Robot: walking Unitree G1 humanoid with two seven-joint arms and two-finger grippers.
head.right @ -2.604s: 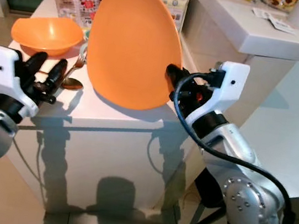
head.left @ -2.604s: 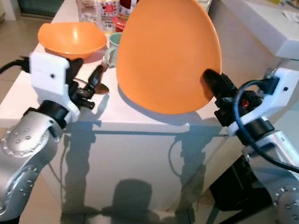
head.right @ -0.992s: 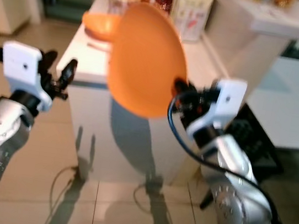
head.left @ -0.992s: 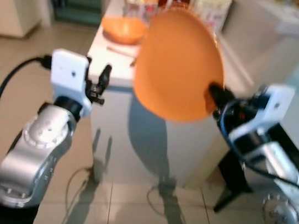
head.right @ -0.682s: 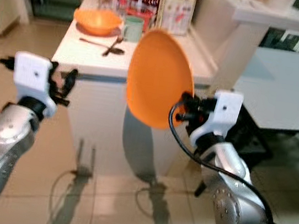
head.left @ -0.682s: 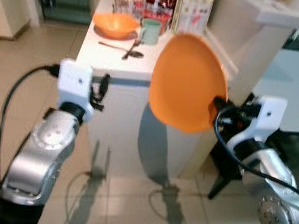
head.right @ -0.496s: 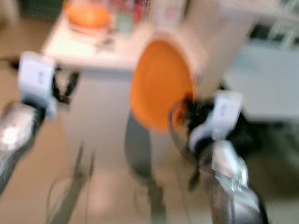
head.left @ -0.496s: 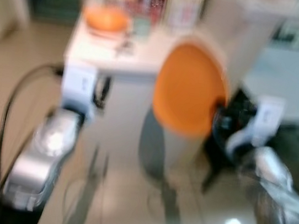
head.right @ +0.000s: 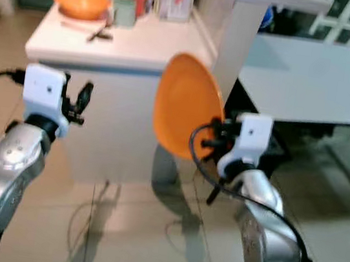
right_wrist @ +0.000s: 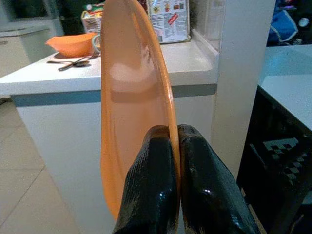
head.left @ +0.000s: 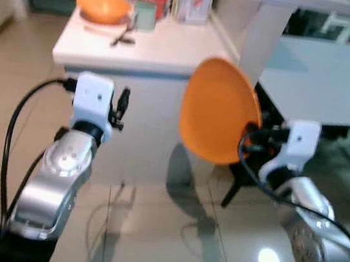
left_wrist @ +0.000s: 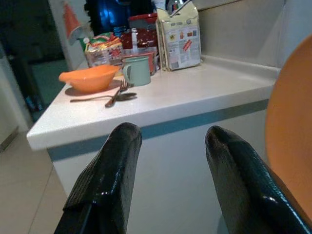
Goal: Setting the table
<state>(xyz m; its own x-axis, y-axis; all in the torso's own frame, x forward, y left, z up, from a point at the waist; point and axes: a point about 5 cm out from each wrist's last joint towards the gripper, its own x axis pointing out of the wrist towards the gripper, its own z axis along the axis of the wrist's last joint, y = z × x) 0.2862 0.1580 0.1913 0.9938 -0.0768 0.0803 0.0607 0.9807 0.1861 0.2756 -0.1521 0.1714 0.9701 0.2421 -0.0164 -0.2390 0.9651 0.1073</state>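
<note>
My right gripper is shut on the rim of a large orange plate, held upright on edge in front of the white counter; the right wrist view shows both fingers pinching the plate. My left gripper is open and holds nothing, raised before the counter's front. An orange bowl, a green mug and a fork and spoon lie on the counter's far part.
Food packets and a carton stand at the counter's back. A grey-white table lies to the right, past a white pillar. Something dark sits under the table. Shiny tiled floor spreads below.
The camera has pulled back and swung right: the counter now sits farther off to the left and the table has come into view. The plate stays in my right gripper.
</note>
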